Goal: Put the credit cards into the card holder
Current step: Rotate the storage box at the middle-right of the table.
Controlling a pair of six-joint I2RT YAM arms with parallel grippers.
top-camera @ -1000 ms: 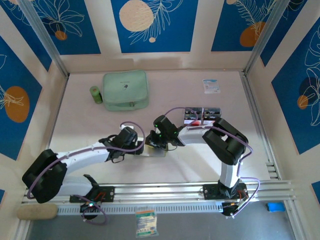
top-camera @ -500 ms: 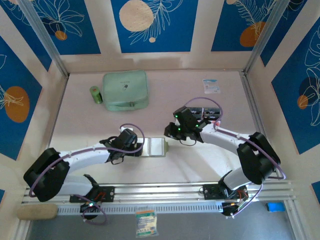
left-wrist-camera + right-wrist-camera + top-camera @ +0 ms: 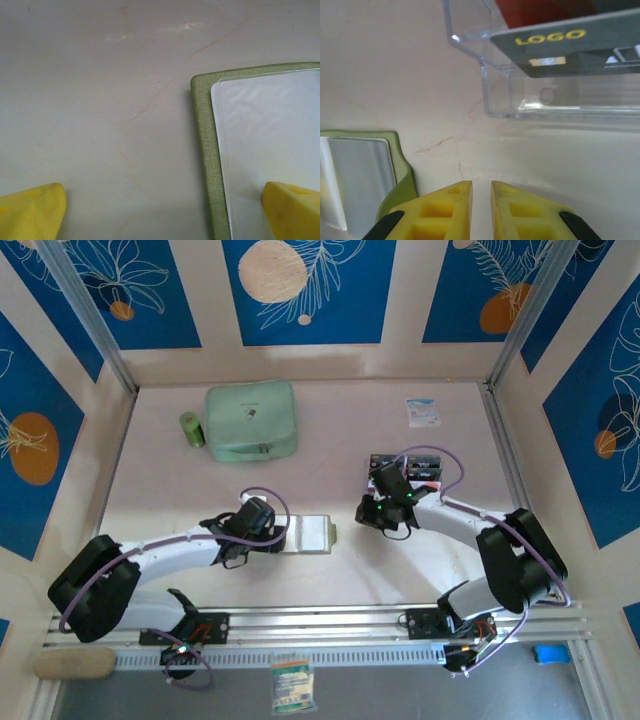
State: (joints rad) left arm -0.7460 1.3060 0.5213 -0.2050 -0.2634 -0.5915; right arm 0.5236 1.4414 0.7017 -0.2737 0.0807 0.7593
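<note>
The card holder (image 3: 312, 533) lies open at the table's middle, olive green with a pale clear-sleeved inside (image 3: 265, 140). My left gripper (image 3: 284, 533) sits at its left end, jaws wide open (image 3: 162, 212), one yellow fingertip (image 3: 295, 210) over the sleeve and the other on bare table. The credit cards (image 3: 405, 468) stand in a clear tray (image 3: 520, 95); a dark card marked "LOGO" (image 3: 560, 47) leans out of it. My right gripper (image 3: 383, 483) hovers just in front of the tray, its jaws (image 3: 481, 192) shut to a thin slit with nothing between them. The holder's corner (image 3: 402, 175) shows at its left.
A mint-green zip case (image 3: 252, 420) and a small green cylinder (image 3: 191, 429) sit at the back left. A white-and-blue packet (image 3: 422, 412) lies at the back right. A metal rail (image 3: 512, 475) borders the table's right side.
My right gripper has moved away from the card holder, right and back to the card tray, leaving the holder uncovered. The left arm has stayed put.
</note>
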